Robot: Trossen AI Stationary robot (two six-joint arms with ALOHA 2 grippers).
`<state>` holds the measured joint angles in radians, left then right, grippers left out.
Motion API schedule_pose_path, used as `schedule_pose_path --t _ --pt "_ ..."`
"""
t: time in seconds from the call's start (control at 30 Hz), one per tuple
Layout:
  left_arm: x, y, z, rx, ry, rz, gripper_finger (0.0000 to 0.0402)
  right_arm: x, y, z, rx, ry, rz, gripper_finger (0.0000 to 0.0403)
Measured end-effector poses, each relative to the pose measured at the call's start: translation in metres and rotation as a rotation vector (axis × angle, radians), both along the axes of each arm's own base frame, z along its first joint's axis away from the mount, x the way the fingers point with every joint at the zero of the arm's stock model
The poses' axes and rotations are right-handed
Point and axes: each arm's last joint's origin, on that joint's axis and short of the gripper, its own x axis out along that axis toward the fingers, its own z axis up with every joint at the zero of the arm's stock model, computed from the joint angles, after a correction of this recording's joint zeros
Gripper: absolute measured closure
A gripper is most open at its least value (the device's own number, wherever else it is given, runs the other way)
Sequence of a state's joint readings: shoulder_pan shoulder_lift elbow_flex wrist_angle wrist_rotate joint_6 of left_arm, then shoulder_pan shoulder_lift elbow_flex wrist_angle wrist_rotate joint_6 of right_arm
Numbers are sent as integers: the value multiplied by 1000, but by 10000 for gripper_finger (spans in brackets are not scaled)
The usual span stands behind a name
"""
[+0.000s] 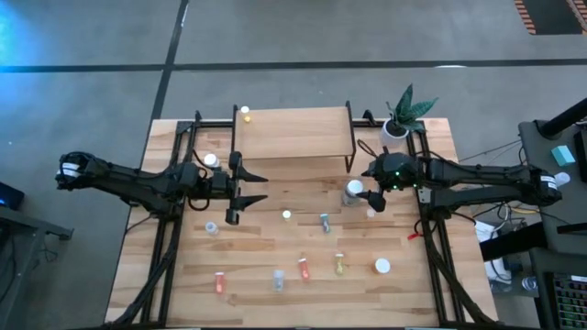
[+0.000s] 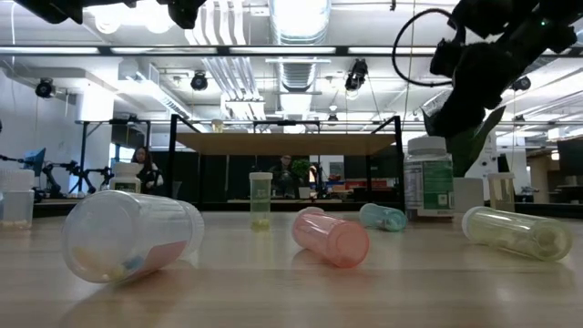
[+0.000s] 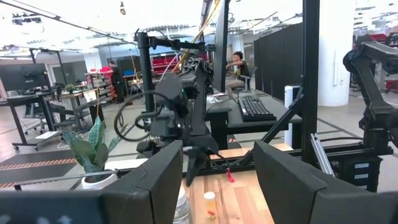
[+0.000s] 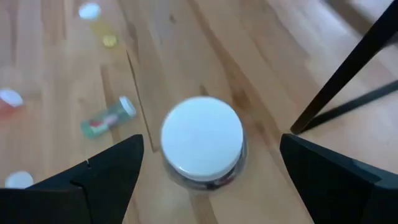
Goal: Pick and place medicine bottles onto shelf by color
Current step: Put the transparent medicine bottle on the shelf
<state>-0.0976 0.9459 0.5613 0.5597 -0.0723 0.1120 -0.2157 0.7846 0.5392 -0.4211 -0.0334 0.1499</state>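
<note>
While the left gripper [image 1: 259, 187] idles spread and empty off the shelf's [image 1: 293, 133] front-left corner, the right gripper [image 1: 359, 195] is nearer the big bottle [image 1: 353, 192] standing upright by the shelf's front-right leg. At table height, it looks clear, labelled, white-capped. From the right wrist, the white cap [image 4: 202, 137] sits centred below the spread fingers [image 4: 102, 177].

The shelf [image 1: 293, 133] is light wood on black legs. 1 large bottle [image 4: 202, 142] has a white cap; a lying vial [image 2: 332, 238] is pinkish-orange; another vial [image 2: 516, 232] is pale yellow.
</note>
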Motion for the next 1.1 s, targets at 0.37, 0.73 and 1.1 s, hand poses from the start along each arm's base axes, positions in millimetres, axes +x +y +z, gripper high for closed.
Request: schedule_pose_path --t 0.37,0.73,1.1 --pt "0 0 0 -3 2 15 221 12 -3 -20 9 -5 -8 34" --pt "0 0 0 -3 2 16 221 20 -4 -33 13 15 -8 61" --pt "0 0 0 -2 2 15 221 22 -5 -32 11 2 -8 139"
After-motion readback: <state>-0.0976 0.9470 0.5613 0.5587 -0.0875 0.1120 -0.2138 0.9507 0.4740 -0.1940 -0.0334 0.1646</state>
